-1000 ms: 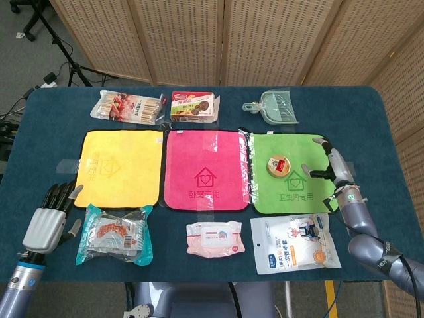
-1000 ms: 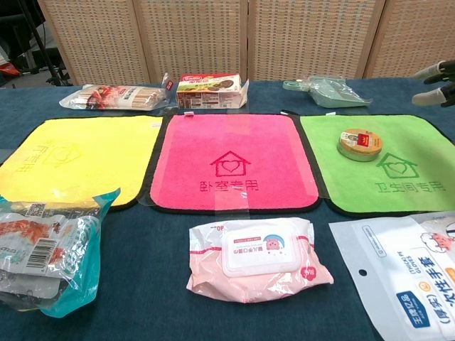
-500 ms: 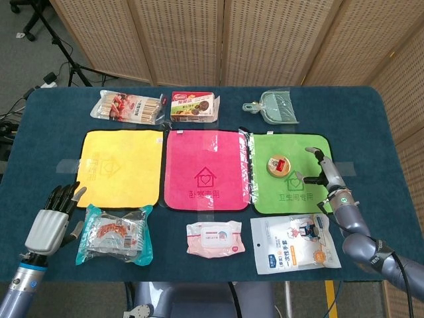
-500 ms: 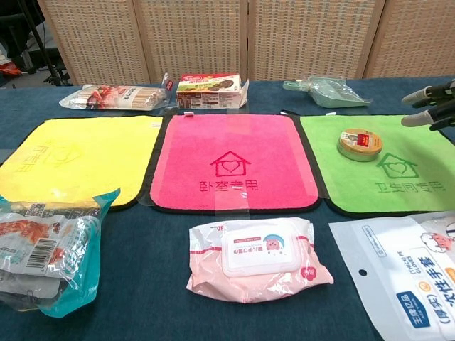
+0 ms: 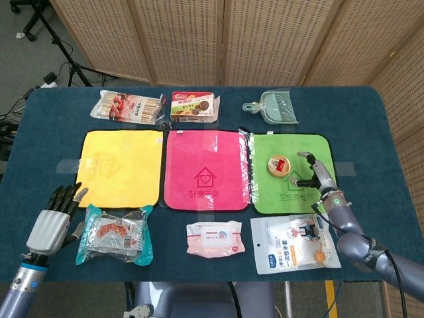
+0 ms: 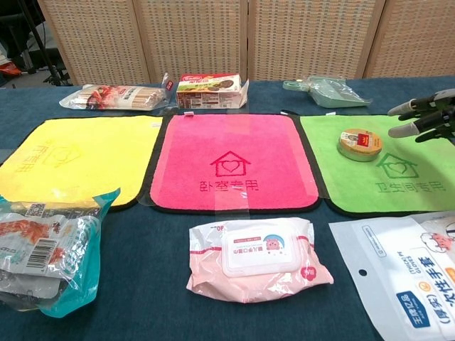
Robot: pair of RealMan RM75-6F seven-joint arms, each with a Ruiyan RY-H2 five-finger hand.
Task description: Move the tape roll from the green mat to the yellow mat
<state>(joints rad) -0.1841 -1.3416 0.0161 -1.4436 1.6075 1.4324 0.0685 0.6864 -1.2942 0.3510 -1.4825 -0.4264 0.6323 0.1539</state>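
From my station I saw a pink mat (image 5: 205,168) in the middle, with a wet-wipes pack (image 5: 214,238) in front of it. A snack box (image 5: 193,107), a chopsticks packet (image 5: 130,106) and a green dustpan (image 5: 272,108) lay along the far edge.

tape roll (image 5: 277,165) flat on green mat (image 5: 265,196).

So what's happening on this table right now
The right hand is open beside the tape roll, which lies on the green mat, not touching it yet. The yellow mat, where the roll is meant to go, has nothing on it. The left hand is open near the table's front edge, holding nothing.
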